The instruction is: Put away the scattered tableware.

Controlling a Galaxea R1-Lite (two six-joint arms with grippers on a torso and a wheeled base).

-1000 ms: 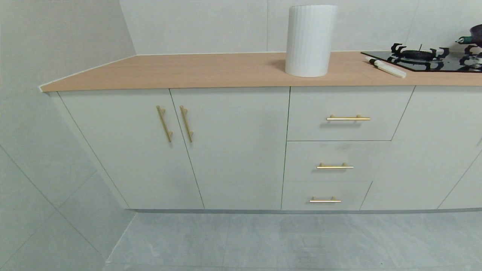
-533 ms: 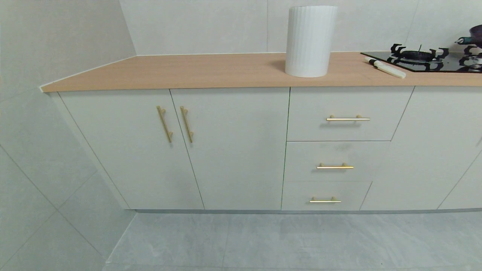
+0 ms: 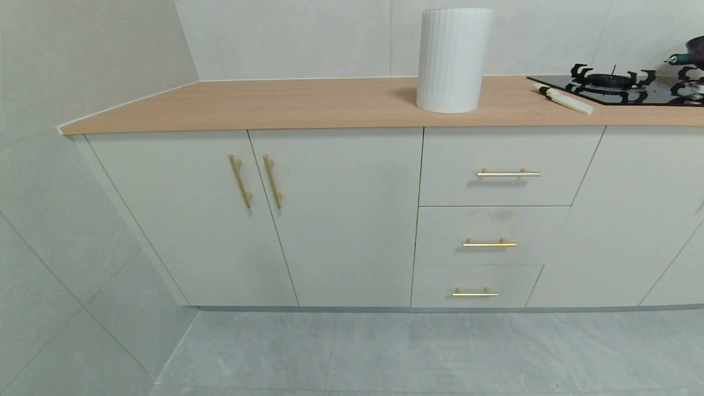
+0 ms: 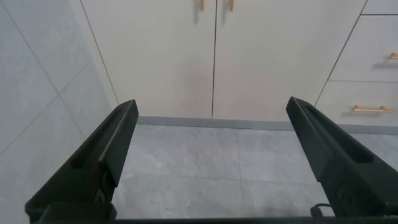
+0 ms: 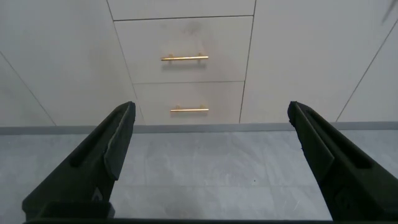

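Wood-topped bench (image 3: 275, 104) over pale cabinets (image 3: 341, 220), drawers shut. White ribbed cylinder (image 3: 454, 58) upright on bench, near black hob (image 3: 616, 91). Left hand (image 4: 211, 104) and right hand (image 5: 210, 107) spread wide, low over floor, facing cabinets. Cream knife (image 3: 564, 100) flat on bench at hob's near corner.

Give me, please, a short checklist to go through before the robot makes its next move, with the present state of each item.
1. Left gripper open and empty: ok.
2. Right gripper open and empty: ok.
3. Knife lies free on the countertop, by the stove: ok.
4. White ribbed container stands upright, apart from the knife: ok; its content, cannot tell.
5. A drawer open to receive tableware: not ok; the top drawer and the two below are shut.
6. Grippers near the knife: not ok; both hang low, over the floor.
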